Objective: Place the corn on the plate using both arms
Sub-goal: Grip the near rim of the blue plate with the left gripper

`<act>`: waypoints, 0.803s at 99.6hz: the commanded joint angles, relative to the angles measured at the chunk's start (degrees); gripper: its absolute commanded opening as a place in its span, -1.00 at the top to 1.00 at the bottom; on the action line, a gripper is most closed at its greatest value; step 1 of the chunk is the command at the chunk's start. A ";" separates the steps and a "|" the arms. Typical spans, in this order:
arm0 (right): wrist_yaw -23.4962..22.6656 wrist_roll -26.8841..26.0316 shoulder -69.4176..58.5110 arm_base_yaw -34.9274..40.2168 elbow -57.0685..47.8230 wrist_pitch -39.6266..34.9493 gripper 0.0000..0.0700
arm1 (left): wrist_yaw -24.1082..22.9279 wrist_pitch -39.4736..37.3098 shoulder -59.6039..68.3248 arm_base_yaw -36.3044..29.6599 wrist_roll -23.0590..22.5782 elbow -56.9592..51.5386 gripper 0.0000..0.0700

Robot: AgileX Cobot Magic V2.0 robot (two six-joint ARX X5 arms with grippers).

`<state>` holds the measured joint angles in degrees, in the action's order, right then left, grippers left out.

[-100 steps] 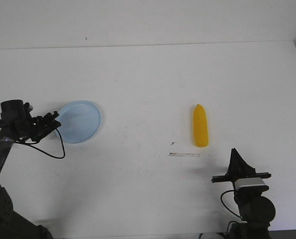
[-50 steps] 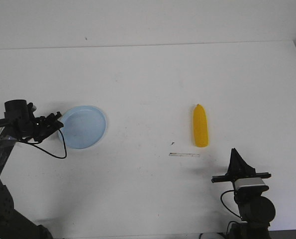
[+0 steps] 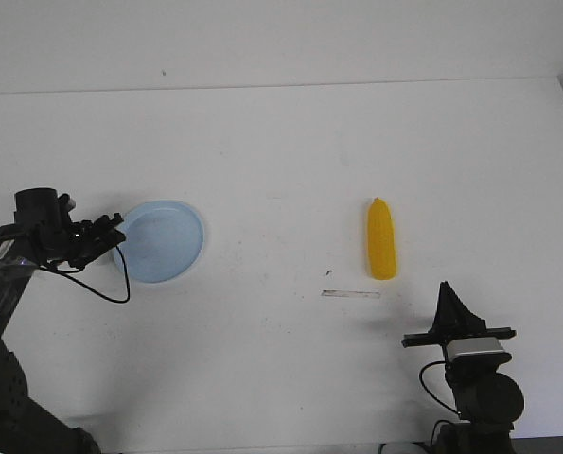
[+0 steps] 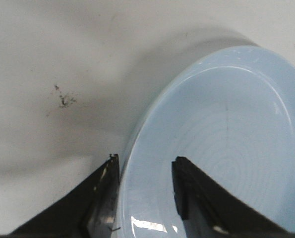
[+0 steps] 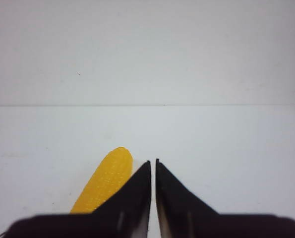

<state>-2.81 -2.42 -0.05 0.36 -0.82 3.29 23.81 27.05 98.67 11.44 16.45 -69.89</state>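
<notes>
The pale blue plate (image 3: 165, 240) is at the left of the white table. My left gripper (image 3: 114, 236) is open at its left rim; in the left wrist view one finger (image 4: 105, 188) is outside the plate's (image 4: 226, 124) rim and the other on its inner face, my left gripper (image 4: 145, 163) astride the rim. The yellow corn (image 3: 381, 239) lies on the table right of centre, tapered tip pointing away. My right gripper (image 3: 445, 288) is shut and empty near the front right, short of the corn. In the right wrist view the corn (image 5: 105, 181) lies beside my right gripper (image 5: 153, 162).
A thin pale strip (image 3: 350, 294) lies on the table in front of the corn, with a small dark speck (image 3: 328, 272) near it. The table's far edge meets a white wall. A dark scuff (image 4: 63, 98) marks the table by the plate.
My left gripper has moved a little to the right with its fingers open. The corn and the right arm have not moved.
</notes>
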 commanded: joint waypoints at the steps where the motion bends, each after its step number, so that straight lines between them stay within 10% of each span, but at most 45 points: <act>1: 0.20 -0.74 0.00 0.11 0.09 0.63 0.96 | -0.28 -0.04 1.40 0.09 -1.01 -0.61 0.42; 72: 0.20 -0.74 0.00 0.11 0.09 0.63 0.96 | -3.23 0.28 2.47 -1.64 -2.91 -0.59 0.44; 80: 0.20 -0.74 0.00 0.11 0.09 0.63 0.96 | -3.26 0.46 2.64 -1.68 -2.91 -0.59 0.71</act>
<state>-2.81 -2.42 -0.05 0.36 -0.82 3.29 20.53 27.22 99.77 9.82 14.31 -69.89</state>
